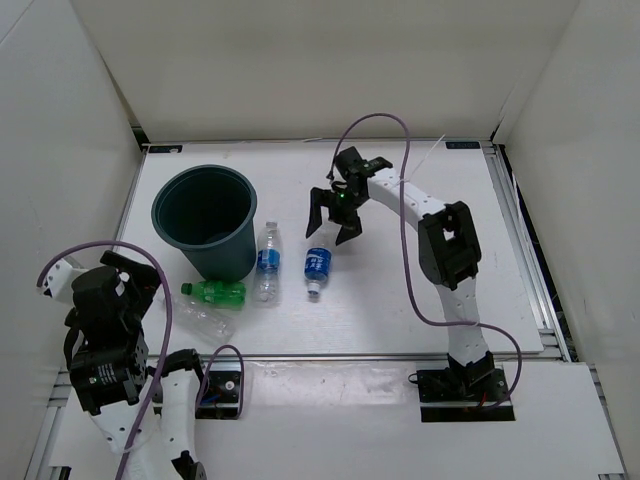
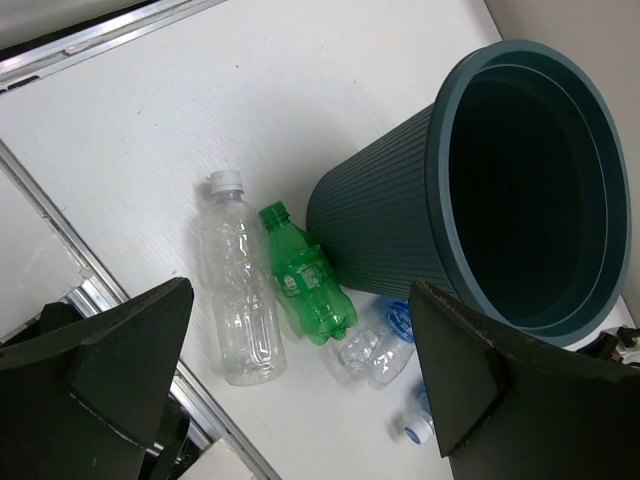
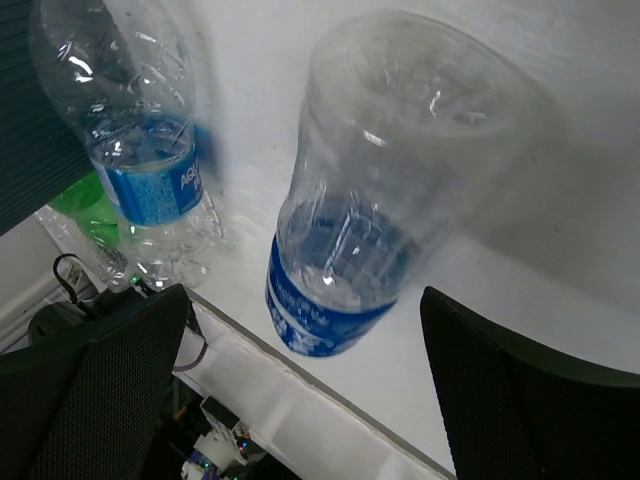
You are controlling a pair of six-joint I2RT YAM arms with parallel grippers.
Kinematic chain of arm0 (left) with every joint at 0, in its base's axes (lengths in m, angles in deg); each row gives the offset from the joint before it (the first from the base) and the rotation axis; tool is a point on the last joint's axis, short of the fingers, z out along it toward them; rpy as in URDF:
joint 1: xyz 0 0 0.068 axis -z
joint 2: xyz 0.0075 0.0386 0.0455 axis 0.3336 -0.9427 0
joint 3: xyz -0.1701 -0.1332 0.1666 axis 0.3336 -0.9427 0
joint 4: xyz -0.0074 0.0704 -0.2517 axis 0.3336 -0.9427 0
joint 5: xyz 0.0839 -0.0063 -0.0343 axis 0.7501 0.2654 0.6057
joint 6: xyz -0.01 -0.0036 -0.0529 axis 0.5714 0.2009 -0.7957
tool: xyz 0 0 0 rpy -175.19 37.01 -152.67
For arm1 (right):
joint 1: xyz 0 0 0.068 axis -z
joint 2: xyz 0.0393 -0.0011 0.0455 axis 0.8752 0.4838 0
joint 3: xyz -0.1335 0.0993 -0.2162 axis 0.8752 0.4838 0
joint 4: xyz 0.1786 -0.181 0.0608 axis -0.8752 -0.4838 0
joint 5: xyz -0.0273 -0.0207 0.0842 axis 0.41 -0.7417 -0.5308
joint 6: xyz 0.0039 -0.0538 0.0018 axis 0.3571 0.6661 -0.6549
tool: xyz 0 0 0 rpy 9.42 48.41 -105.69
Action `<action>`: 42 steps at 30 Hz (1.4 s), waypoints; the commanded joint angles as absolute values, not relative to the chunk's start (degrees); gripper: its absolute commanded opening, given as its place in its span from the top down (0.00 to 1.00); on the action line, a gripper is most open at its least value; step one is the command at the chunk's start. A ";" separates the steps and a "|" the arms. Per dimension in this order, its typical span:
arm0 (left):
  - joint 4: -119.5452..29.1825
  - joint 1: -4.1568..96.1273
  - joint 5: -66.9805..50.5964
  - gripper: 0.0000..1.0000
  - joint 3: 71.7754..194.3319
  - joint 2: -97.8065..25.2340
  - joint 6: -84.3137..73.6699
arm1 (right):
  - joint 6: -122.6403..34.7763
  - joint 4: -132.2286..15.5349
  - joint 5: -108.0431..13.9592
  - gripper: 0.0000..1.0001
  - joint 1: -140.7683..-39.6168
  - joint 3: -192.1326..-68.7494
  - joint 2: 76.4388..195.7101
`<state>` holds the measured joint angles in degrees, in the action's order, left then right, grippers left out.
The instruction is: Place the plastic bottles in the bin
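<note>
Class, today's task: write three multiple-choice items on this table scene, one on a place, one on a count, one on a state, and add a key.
1. Where is the green bottle relative to the bin? A inside it; B on the table beside it; C balanced on its rim.
2. How many bottles lie on the table? A two; B three; C four.
3. The right pincer is: A open over a blue-labelled bottle; B shut on a cap; C shut on the rim.
Key: B, it lies by the bin's wall; C, two blue-labelled, one green, one clear unlabelled bottle; A, its jaws stand wide, gripping nothing.
</note>
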<state>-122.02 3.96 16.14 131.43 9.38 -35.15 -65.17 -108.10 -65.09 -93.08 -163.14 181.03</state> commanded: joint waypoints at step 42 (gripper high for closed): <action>-127.52 6.57 13.69 0.00 129.35 7.48 -26.26 | -57.68 -99.68 -64.63 0.00 -98.16 -157.90 184.45</action>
